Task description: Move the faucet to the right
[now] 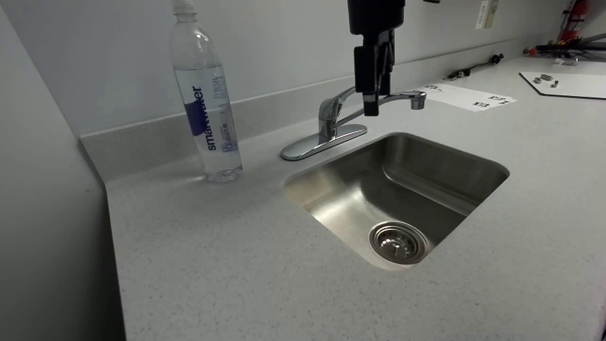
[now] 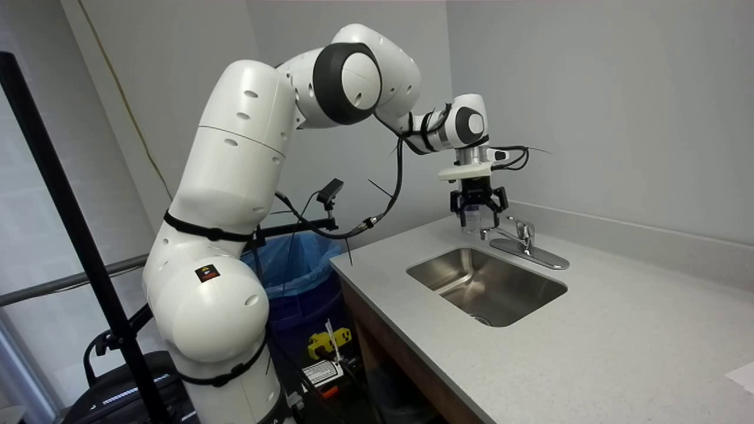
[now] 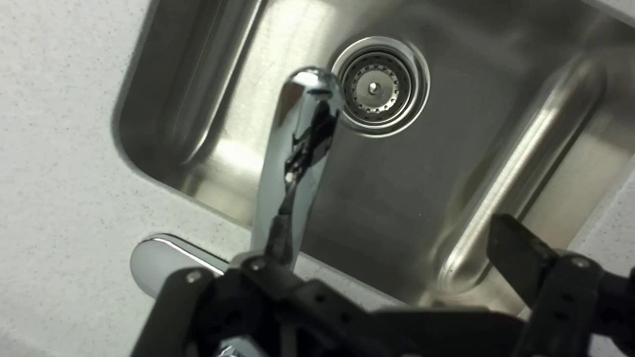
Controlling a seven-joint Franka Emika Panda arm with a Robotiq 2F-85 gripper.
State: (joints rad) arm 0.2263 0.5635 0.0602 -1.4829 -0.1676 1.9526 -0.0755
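Note:
The shiny chrome faucet (image 1: 327,124) stands behind the sink (image 1: 421,184), its slim spout reaching over the basin; it also shows in an exterior view (image 2: 524,240). In the wrist view the spout (image 3: 300,163) points up the picture toward the drain. My gripper (image 1: 377,102) points down at the spout with its black fingers spread and nothing between them, as an exterior view (image 2: 479,224) and the wrist view (image 3: 390,223) show. One finger overlaps the spout; whether it touches cannot be told. The other finger is over the basin. The gripper hides part of the spout and handle.
A tall clear water bottle (image 1: 208,109) with a blue label stands beside the faucet, partly behind the gripper in an exterior view (image 2: 472,219). The wall and backsplash (image 1: 270,106) run close behind the faucet. Papers (image 1: 464,96) and a white board (image 1: 577,86) lie farther along the counter.

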